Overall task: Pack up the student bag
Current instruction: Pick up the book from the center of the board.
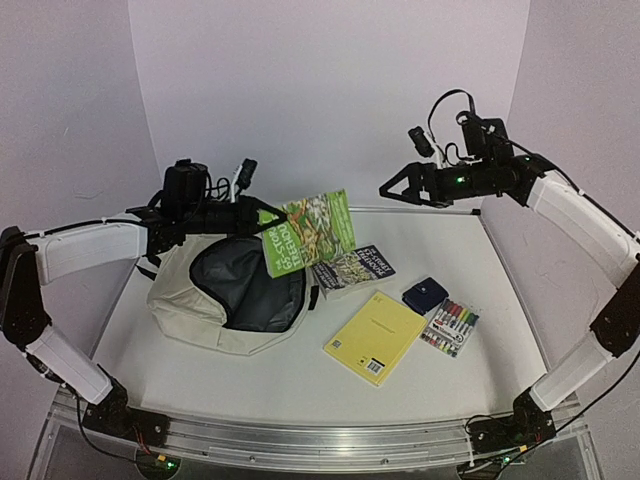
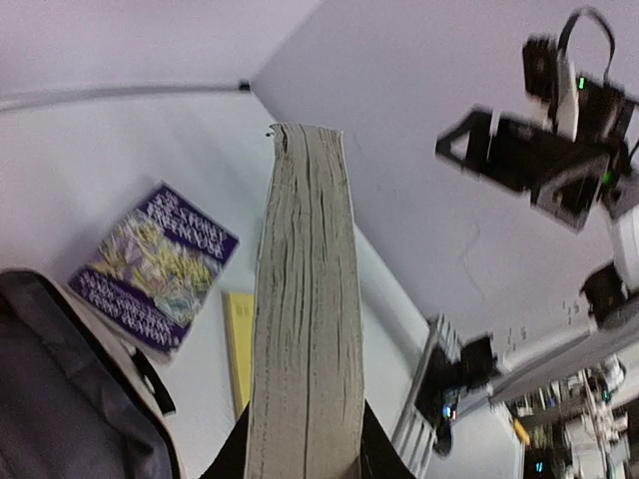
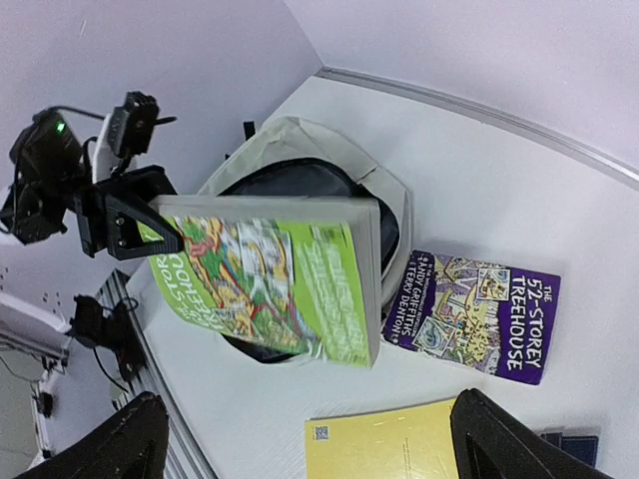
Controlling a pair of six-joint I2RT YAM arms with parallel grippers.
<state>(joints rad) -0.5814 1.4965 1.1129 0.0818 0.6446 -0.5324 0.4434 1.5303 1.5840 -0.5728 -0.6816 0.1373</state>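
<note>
The student bag (image 1: 190, 305) lies at the left of the table, cream fabric with its mouth open on a dark grey lining (image 3: 300, 185). Above its right edge hangs a green paperback (image 1: 310, 230), and my left gripper (image 1: 268, 222) is shut on the book's left end. In the left wrist view the book's page edge (image 2: 305, 329) stands between the black fingers (image 2: 384, 454). My right gripper (image 1: 392, 187) is open in the air to the right of the book, apart from it. Its two fingers (image 3: 524, 439) stand wide with nothing between them.
A purple paperback (image 1: 355, 268) lies flat just right of the bag. In front of it are a yellow notepad (image 1: 375, 337), a small navy pouch (image 1: 425, 294) and a pack of coloured markers (image 1: 450, 327). White walls close the back and sides.
</note>
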